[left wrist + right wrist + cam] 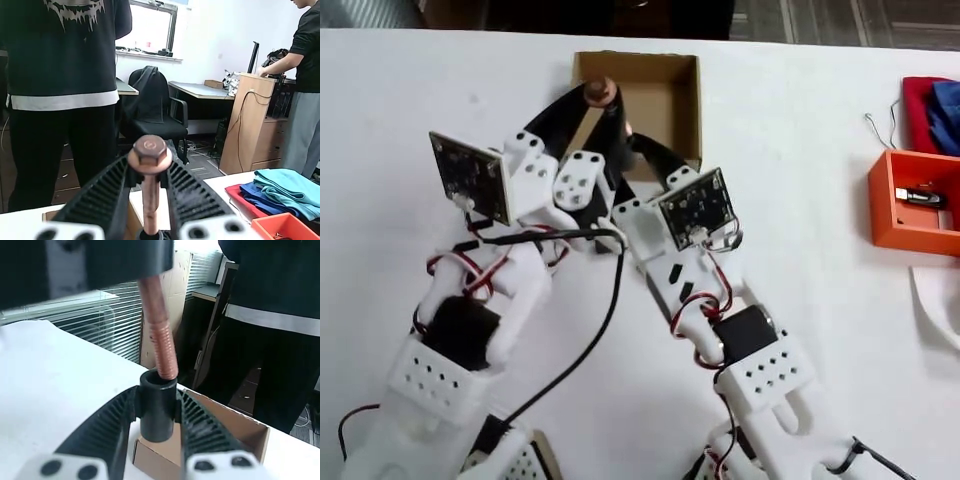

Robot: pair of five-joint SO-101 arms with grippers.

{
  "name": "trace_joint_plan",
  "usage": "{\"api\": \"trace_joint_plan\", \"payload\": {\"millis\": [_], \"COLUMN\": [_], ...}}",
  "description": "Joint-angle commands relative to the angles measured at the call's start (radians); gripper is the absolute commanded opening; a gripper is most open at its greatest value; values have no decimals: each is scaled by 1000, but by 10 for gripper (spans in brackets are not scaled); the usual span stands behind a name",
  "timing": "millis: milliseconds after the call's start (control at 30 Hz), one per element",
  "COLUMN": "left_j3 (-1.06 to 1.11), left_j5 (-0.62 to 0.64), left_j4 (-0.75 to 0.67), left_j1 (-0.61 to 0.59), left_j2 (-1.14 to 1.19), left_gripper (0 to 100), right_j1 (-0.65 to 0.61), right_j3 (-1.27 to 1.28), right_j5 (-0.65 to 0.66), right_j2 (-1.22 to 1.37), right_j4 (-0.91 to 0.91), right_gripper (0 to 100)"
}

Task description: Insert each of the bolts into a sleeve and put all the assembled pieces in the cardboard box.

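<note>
A copper bolt (149, 172) with a hex head stands upright between the black ribbed fingers of my left gripper (149, 165), which is shut on it. In the right wrist view its threaded tip (165, 352) reaches the mouth of a black sleeve (156, 410), and my right gripper (156, 412) is shut on that sleeve. From above, both grippers meet over the near edge of the cardboard box (665, 100), with the bolt head (599, 93) pointing up over the box.
An orange tray (914, 205) with a small dark item sits at the table's right edge, with red and blue cloth (932, 108) behind it. A black cable (588, 340) runs between the arms. A person stands beyond the far side of the table.
</note>
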Motion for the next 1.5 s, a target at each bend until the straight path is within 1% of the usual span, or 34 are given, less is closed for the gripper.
{"api": "trace_joint_plan", "payload": {"millis": [0, 200, 400, 700, 867, 1033, 1100, 1200, 1367, 1467], "left_j3": [-1, -2, -8, 4, 61, 70, 70, 65, 68, 67], "left_j5": [6, 6, 6, 6, 6, 5, 5, 5, 3, -84], "left_j4": [6, 6, 69, 69, 61, 68, 71, 101, 146, 146], "left_j1": [8, 9, 8, 6, 11, 6, 6, 6, 5, 5], "left_j2": [-5, -6, -8, 0, 0, 0, 0, 0, -3, -6], "left_gripper": [26, 26, 26, 26, 27, 28, 47, 106, 113, 113], "right_j1": [-7, -5, 5, 5, 5, 5, 5, 5, 5, 5], "right_j3": [-9, -9, -9, -9, -14, -14, -14, -14, -14, -14], "right_j5": [0, 2, 2, 2, 2, 2, 2, 2, 2, 2], "right_j2": [-31, -31, -31, -33, -41, -41, -41, -41, -41, -41], "right_j4": [-25, -25, -30, -28, -27, -27, -27, -27, -27, -27], "right_gripper": [23, 23, 23, 23, 23, 23, 23, 23, 23, 23]}}
